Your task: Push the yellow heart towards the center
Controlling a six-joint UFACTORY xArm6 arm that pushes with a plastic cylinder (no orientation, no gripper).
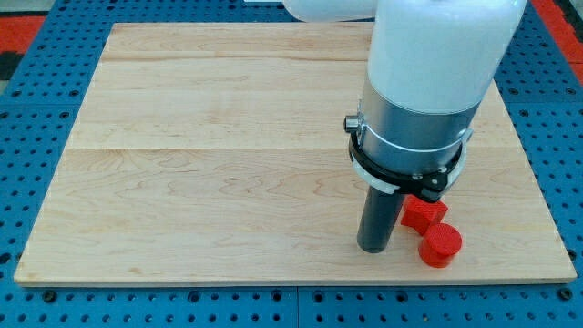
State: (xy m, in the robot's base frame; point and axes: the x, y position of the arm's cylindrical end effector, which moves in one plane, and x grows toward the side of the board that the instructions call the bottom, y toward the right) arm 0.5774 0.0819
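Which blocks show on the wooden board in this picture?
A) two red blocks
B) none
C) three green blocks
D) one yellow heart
A: a red block and a red cylinder lie just to the view's right of my tip; no yellow heart shows.

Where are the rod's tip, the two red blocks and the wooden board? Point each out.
my tip [374,248]: camera view, rod's lower end.
red block [441,244]: camera view, round top face.
second red block [421,212]: camera view, visible top.
wooden board [200,164]: camera view, bare surface.
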